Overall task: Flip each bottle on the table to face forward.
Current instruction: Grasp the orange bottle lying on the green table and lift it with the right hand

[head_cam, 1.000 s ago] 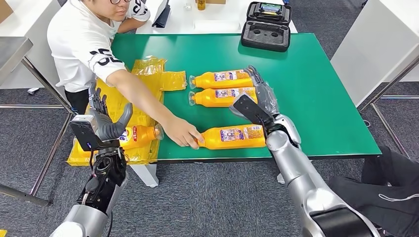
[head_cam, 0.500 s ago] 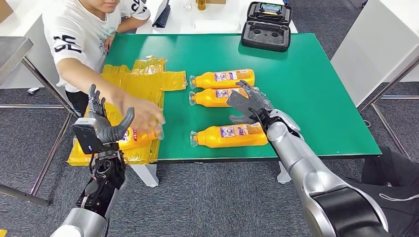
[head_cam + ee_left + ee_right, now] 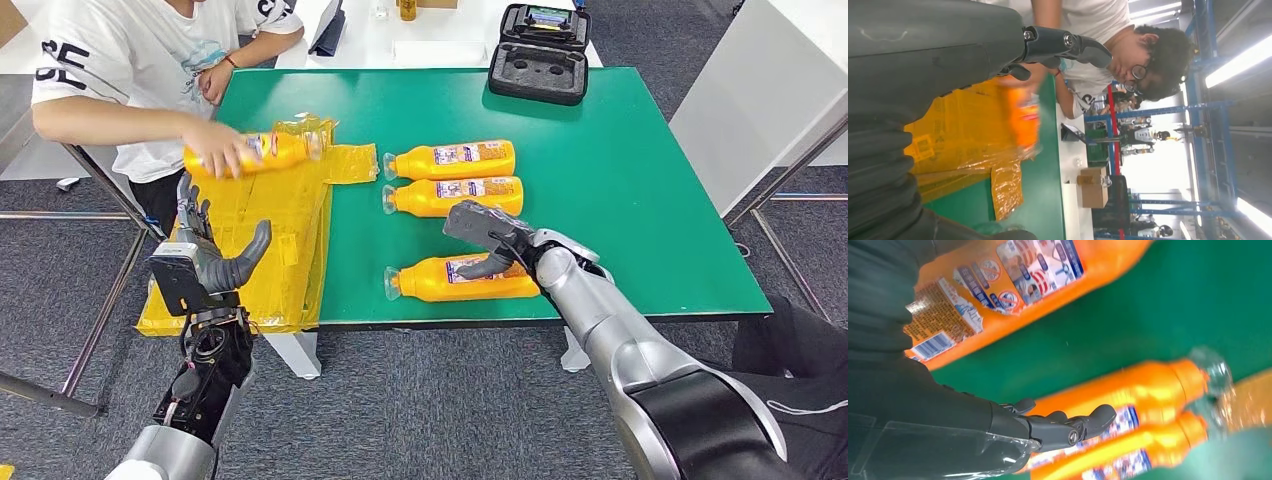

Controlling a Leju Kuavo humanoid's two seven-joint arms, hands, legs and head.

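Green tabletop (image 3: pixel 620 180) carries three orange bottles lying on their sides, caps toward the yellow bags (image 3: pixel 270 240) draped over its left edge. Two bottles lie touching side by side: the far bottle (image 3: pixel 450 158) and the middle bottle (image 3: pixel 455 194). The near bottle (image 3: pixel 460 280) lies apart, close to the front edge. The right hand (image 3: pixel 487 240) hovers over the near bottle's label end, fingers (image 3: pixel 1068 427) spread and holding nothing. The left hand (image 3: pixel 205 255) is raised off the tabletop's left corner, fingers apart and empty. A person's hand (image 3: pixel 222 152) holds a fourth bottle (image 3: pixel 268 152) above the bags.
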